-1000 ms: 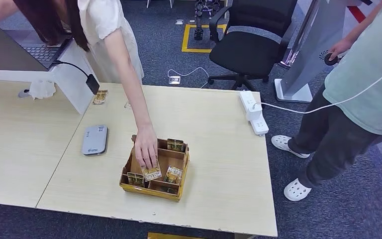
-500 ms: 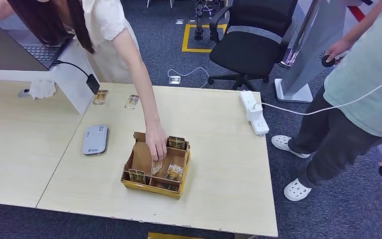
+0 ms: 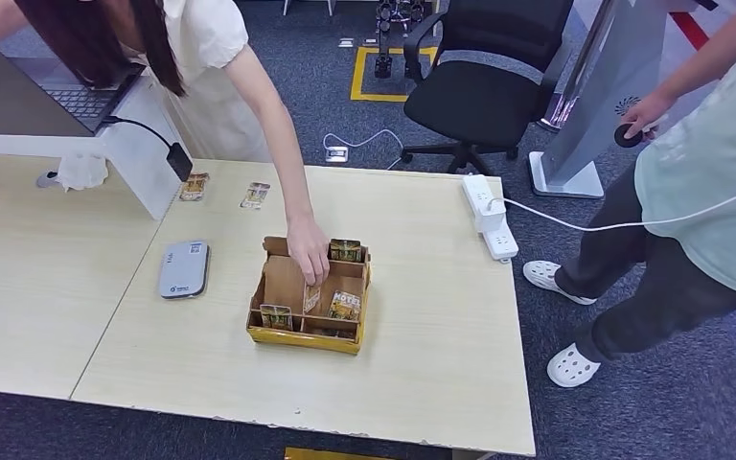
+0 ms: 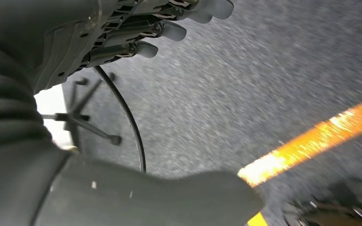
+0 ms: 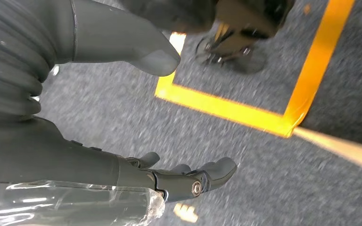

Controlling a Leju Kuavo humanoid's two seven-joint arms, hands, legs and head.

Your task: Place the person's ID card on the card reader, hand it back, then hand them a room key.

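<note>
A grey card reader lies on the pale table, left of a cardboard tray with compartments holding several room key cards. A person in a white top reaches an arm across the table, their hand inside the tray touching a card. Two small cards lie near the table's far edge. My left hand hangs over grey carpet, fingers apart, holding nothing. My right hand also hangs over carpet, thumb and fingers spread, with nothing in it.
A white power strip with its cable lies at the table's right edge. A second person in a green shirt stands at the right. A black office chair stands beyond the table. A laptop sits on a white stand at the far left.
The person's hand has drawn back from the tray's near compartments to its middle, and the tray has shifted slightly away and to the right. The second card by the far edge is now uncovered.
</note>
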